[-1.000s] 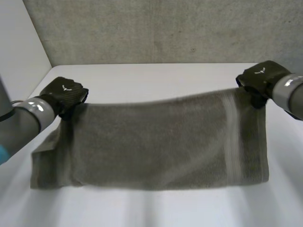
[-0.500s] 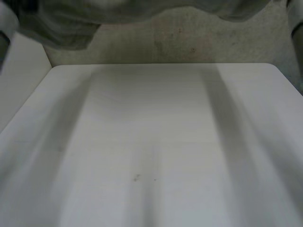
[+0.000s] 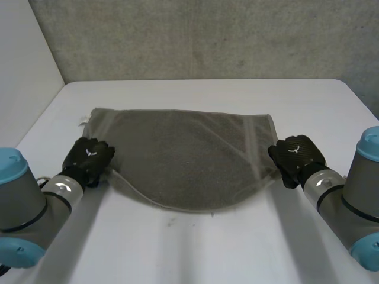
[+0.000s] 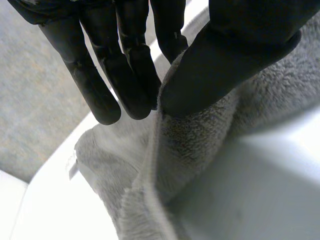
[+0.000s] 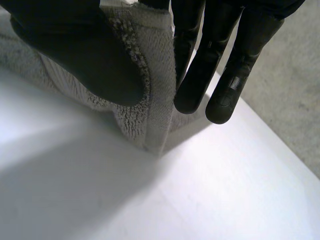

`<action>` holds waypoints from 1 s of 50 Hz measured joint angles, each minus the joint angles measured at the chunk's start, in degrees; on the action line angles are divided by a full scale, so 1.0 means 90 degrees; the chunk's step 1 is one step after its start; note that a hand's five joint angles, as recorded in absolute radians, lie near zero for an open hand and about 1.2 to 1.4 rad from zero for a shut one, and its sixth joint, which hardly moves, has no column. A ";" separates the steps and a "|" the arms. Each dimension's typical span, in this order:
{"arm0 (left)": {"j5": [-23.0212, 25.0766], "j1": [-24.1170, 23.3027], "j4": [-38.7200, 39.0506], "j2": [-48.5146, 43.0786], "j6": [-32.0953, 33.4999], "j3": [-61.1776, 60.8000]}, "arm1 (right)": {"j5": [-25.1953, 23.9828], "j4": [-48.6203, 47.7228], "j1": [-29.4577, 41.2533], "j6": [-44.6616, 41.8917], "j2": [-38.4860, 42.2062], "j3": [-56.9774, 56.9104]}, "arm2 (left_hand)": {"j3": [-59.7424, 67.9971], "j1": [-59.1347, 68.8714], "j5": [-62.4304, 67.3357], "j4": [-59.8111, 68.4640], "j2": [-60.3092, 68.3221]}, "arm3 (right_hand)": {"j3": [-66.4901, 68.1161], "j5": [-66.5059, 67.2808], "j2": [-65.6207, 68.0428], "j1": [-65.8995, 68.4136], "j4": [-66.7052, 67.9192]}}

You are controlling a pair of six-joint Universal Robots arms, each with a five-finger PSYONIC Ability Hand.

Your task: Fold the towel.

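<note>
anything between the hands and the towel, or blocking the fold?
Nothing visible. The left hand and right hand each pinch the towel between thumb and fingers at its side edges. Nothing else lies on the towel or beside it on the table.

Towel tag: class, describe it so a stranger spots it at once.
On the white table lies a grey towel. At its far corner, on the side of the left hand, a small white tag sticks out, paler than the cloth.
</note>
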 measured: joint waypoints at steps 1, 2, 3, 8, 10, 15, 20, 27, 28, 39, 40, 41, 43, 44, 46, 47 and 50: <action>0.0002 0.0038 -0.0013 0.0015 0.0068 -0.0056 | -0.0002 0.0002 -0.0032 -0.0002 -0.0003 0.0027 | -0.0485 -0.0483 -0.0505 -0.0539 -0.0496 | 0.0000 0.0000 0.0001 0.0000 0.0000; 0.0005 0.0081 -0.0033 0.0057 0.0135 -0.0125 | -0.0005 0.0005 -0.0115 -0.0003 -0.0020 0.0080 | -0.1006 -0.1045 -0.0974 -0.0971 -0.1017 | 0.0000 -0.0001 0.0001 0.0000 0.0000; 0.0007 0.0100 -0.0039 0.0083 0.0158 -0.0155 | -0.0006 0.0005 -0.0146 -0.0002 -0.0029 0.0097 | -0.1258 -0.1248 -0.1212 -0.1223 -0.1271 | 0.0000 -0.0001 0.0001 0.0000 0.0000; 0.0009 0.0199 -0.0052 0.0328 0.0241 -0.0321 | -0.0025 0.0007 -0.0379 0.0014 -0.0198 0.0221 | -0.2907 -0.2932 -0.2967 -0.2968 -0.2929 | 0.0000 -0.0001 0.0000 0.0000 0.0000; -0.0001 0.0226 -0.0042 0.0417 0.0242 -0.0378 | -0.0033 0.0006 -0.0487 0.0030 -0.0324 0.0283 | -0.3440 -0.3347 -0.3466 -0.3468 -0.3451 | 0.0000 -0.0001 0.0001 0.0000 0.0000; -0.0035 0.0295 -0.0027 0.0481 0.0228 -0.0458 | -0.0042 0.0005 -0.0752 0.0050 -0.0530 0.0422 | -0.3788 -0.3692 -0.3824 -0.3832 -0.3800 | 0.0000 0.0000 0.0001 0.0000 0.0000; -0.0037 0.0470 -0.0033 0.0480 0.0218 -0.0586 | -0.0048 0.0005 -0.0878 0.0053 -0.0595 0.0517 | -0.3866 -0.3785 -0.3916 -0.3923 -0.3878 | 0.0001 -0.0001 0.0001 0.0000 0.0000; 0.0028 0.0952 -0.0046 0.0485 0.0208 -0.0909 | -0.0067 0.0002 -0.0944 0.0057 -0.0638 0.0702 | -0.3842 -0.3776 -0.3875 -0.3884 -0.3819 | 0.0000 0.0000 0.0000 0.0000 0.0000; 0.0038 0.0980 -0.0048 0.0485 0.0208 -0.0931 | -0.0067 0.0002 -0.0942 0.0058 -0.0637 0.0708 | -0.3696 -0.3665 -0.3760 -0.3764 -0.3705 | 0.0000 -0.0001 0.0000 0.0000 0.0000; 0.0333 0.1048 -0.0113 0.0600 0.0215 -0.1170 | -0.0065 0.0024 -0.0922 0.0026 -0.0703 0.0779 | -0.0783 -0.0783 -0.0832 -0.0832 -0.0785 | 0.0000 0.0001 0.0001 0.0000 0.0000; 0.0384 0.1043 -0.0162 0.0689 0.0220 -0.1214 | -0.0065 0.0047 -0.0922 0.0012 -0.0724 0.0791 | -0.0546 -0.0538 -0.0600 -0.0592 -0.0515 | 0.0000 0.0000 0.0001 0.0000 0.0000; 0.0446 0.1036 -0.0297 0.0885 0.0226 -0.1291 | -0.0069 0.0171 -0.0921 -0.0049 -0.0787 0.0814 | -0.0315 -0.0357 -0.0380 -0.0358 -0.0296 | 0.0000 0.0000 0.0000 0.0000 0.0000; 0.0491 0.1032 -0.0525 0.1165 0.0233 -0.1375 | -0.0073 0.0346 -0.0922 -0.0141 -0.0850 0.0822 | -0.0126 -0.0257 -0.0221 -0.0168 -0.0122 | 0.0000 0.0001 0.0000 0.0000 0.0000; 0.0503 0.1034 -0.0651 0.1302 0.0235 -0.1404 | -0.0077 0.0526 -0.0923 -0.0237 -0.0907 0.0824 | -0.0123 -0.0255 -0.0217 -0.0163 -0.0116 | 0.0000 0.0000 0.0001 0.0000 0.0000; 0.0521 0.1045 -0.1017 0.1660 0.0244 -0.1466 | -0.0080 0.0882 -0.0926 -0.0441 -0.1013 0.0818 | -0.0051 -0.0225 -0.0164 -0.0099 -0.0048 | 0.0000 0.0000 0.0000 0.0000 0.0000; 0.0529 0.1064 -0.1311 0.1918 0.0254 -0.1499 | -0.0081 0.1166 -0.0933 -0.0616 -0.1091 0.0812 | -0.0008 -0.0192 -0.0127 -0.0047 -0.0002 | 0.0000 -0.0001 0.0000 0.0000 0.0000; 0.0542 0.1144 -0.2059 0.2446 0.0342 -0.1546 | -0.0078 0.1865 -0.0983 -0.1090 -0.1296 0.0809 | 0.0017 -0.0192 -0.0103 -0.0018 0.0025 | 0.0000 0.0001 0.0001 0.0000 0.0000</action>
